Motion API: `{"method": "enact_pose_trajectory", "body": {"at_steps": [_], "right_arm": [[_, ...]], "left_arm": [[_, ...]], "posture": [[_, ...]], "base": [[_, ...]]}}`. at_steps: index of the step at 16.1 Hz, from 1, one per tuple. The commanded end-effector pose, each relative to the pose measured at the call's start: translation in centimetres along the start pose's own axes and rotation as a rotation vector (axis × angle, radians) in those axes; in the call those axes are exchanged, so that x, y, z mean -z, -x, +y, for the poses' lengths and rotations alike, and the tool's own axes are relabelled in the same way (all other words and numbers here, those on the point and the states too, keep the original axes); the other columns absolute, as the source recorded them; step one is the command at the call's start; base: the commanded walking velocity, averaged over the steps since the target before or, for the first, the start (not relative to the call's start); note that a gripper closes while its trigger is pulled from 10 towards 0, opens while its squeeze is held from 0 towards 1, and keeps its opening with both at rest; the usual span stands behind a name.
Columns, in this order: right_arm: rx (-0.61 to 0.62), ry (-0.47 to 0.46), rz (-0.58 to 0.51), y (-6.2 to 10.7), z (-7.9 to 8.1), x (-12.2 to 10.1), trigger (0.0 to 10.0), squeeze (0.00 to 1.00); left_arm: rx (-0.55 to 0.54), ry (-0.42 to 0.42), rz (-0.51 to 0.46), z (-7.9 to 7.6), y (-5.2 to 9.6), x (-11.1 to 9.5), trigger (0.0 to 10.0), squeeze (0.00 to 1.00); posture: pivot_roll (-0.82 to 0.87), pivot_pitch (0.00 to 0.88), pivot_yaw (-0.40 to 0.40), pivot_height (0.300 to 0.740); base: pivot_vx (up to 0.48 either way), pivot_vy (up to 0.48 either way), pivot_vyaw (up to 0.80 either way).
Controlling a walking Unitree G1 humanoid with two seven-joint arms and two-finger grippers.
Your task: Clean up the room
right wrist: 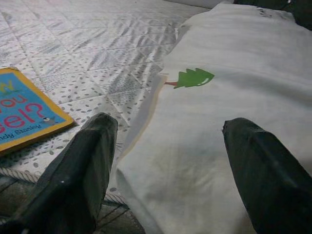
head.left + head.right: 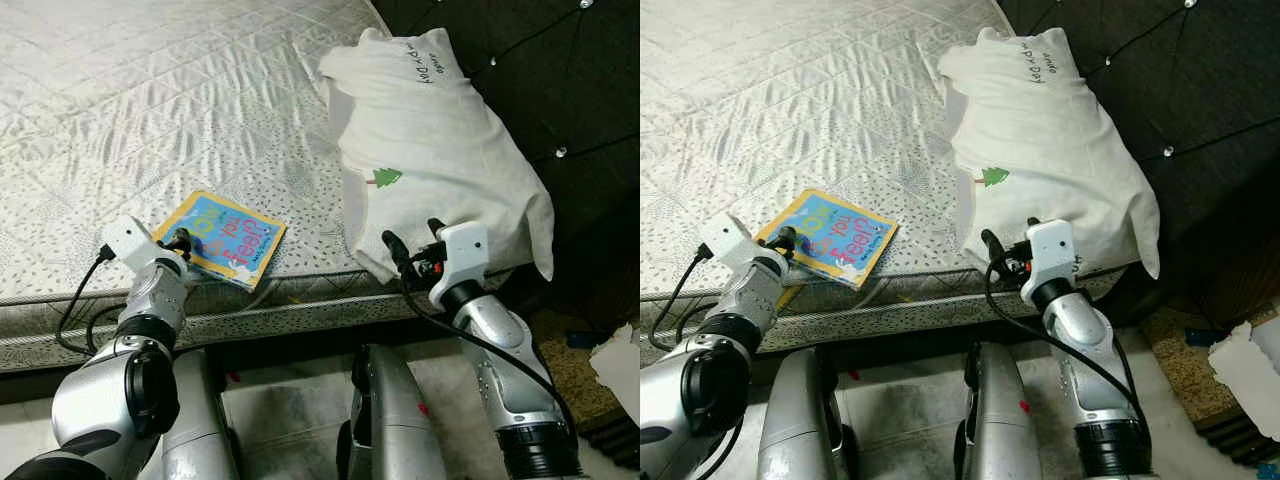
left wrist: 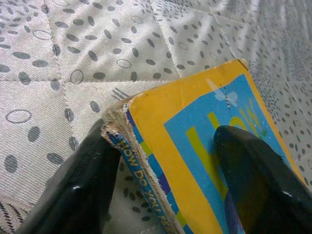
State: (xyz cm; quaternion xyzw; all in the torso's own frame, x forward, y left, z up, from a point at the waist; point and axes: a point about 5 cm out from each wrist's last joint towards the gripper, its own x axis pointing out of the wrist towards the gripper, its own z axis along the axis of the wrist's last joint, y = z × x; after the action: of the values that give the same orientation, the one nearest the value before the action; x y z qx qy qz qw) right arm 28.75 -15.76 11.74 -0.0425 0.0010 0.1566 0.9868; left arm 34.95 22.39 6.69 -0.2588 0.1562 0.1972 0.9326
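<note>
Book [image 2: 224, 240] first: it's lying flat on the mattress [image 2: 150, 110] right near the front edge, blue cover with a yellow border, one corner frayed. Your left tool [image 3: 161, 180] is at that worn corner, fingers [image 3: 78, 190] spread, one black finger on the quilted fabric just beside the spine and the other over the cover, so the corner sits between them and you're not pinching anything. From the head camera you can see the left wrist hovering right at the book's near corner. Over on the right side of the bed there's a white pillow [image 2: 430, 140] with a little green tree print and some handwriting near its top, leaning against the dark tufted headboard [image 2: 560, 90] and hanging over the mattress edge a bit. Your right tool [image 1: 170, 180] is spread wide too, pointed at the pillow's lower end, with the fabric between the fingers but nothing gripped.
</note>
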Motion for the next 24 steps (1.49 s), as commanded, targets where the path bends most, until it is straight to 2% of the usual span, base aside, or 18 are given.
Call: {"method": "enact_pose_trajectory", "body": {"at_steps": [1,3,5,9,13,15,17,18,19,20,21,22,24], "right_arm": [[0.026,0.009,0.003,0.0,-0.7,0.0,10.0,0.00],[0.039,0.016,0.001,-0.2,-0.9,0.0,10.0,0.00],[0.061,0.025,0.000,-0.3,-1.2,-0.1,10.0,0.00],[0.098,0.049,-0.005,-0.9,-1.6,-0.2,10.0,0.00],[0.063,0.055,-0.011,-1.4,-0.5,-0.1,10.0,0.00],[0.059,0.053,-0.006,-1.6,-0.5,0.0,10.0,0.00],[0.064,0.041,0.007,-1.8,-0.5,0.2,10.0,0.00],[0.063,0.044,0.015,-1.9,-0.3,0.3,10.0,0.00],[0.062,0.047,0.021,-1.9,-0.2,0.4,10.0,0.00],[0.066,0.035,0.025,-2.0,0.0,0.6,10.0,0.00],[0.066,0.035,0.025,-2.0,0.0,0.6,10.0,0.00],[0.075,-0.011,0.022,-2.3,0.2,0.5,10.0,0.00],[0.083,-0.061,0.022,-2.5,0.2,0.5,10.0,0.00]], "left_arm": [[0.009,0.006,-0.030,-0.2,-0.1,-0.8,0.0,0.00],[0.005,0.013,-0.040,0.0,-0.1,-1.1,0.0,0.00],[-0.003,-0.009,-0.096,0.1,-0.2,-2.1,0.0,0.00],[0.030,-0.106,-0.246,-1.0,0.0,-4.0,0.0,0.00],[0.040,-0.126,-0.269,-1.2,0.1,-3.9,0.0,0.00],[0.052,-0.136,-0.286,-1.2,0.2,-4.0,0.0,0.00],[0.053,-0.188,-0.296,-1.2,0.3,-3.7,0.0,0.00],[0.045,-0.213,-0.252,-1.1,0.3,-3.0,10.0,0.00],[0.042,-0.224,-0.223,-1.0,0.3,-2.5,10.0,0.00],[0.056,-0.259,-0.145,-1.1,0.4,-0.8,10.0,0.00],[0.056,-0.259,-0.145,-1.1,0.4,-0.8,10.0,0.00],[0.083,-0.284,-0.111,-1.3,0.8,0.7,10.0,0.00],[0.117,-0.296,-0.113,-1.4,1.4,1.7,10.0,0.00]], "posture": [[-0.10,0.038,-0.083,0.544],[-0.10,0.037,-0.083,0.544],[-0.09,0.030,-0.082,0.544],[-0.08,0.011,-0.069,0.544],[-0.07,0.002,-0.067,0.544],[-0.06,0.000,-0.064,0.544],[-0.05,0.000,-0.056,0.544],[-0.05,0.000,-0.054,0.544],[-0.05,0.000,-0.054,0.544],[-0.04,0.000,-0.048,0.544],[-0.04,0.000,-0.048,0.544],[-0.03,0.000,-0.043,0.544],[-0.02,0.000,-0.040,0.544]], "base": [[0.000,0.000,0.00],[0.000,0.000,0.00],[0.000,0.000,0.00],[0.000,0.000,0.00],[0.000,0.000,0.00],[0.000,0.000,0.00],[0.000,0.000,0.00],[0.000,0.000,0.00],[0.000,0.000,0.00],[0.000,0.000,0.00],[0.000,0.000,0.00],[0.000,0.000,0.00],[0.000,0.000,0.00]]}}
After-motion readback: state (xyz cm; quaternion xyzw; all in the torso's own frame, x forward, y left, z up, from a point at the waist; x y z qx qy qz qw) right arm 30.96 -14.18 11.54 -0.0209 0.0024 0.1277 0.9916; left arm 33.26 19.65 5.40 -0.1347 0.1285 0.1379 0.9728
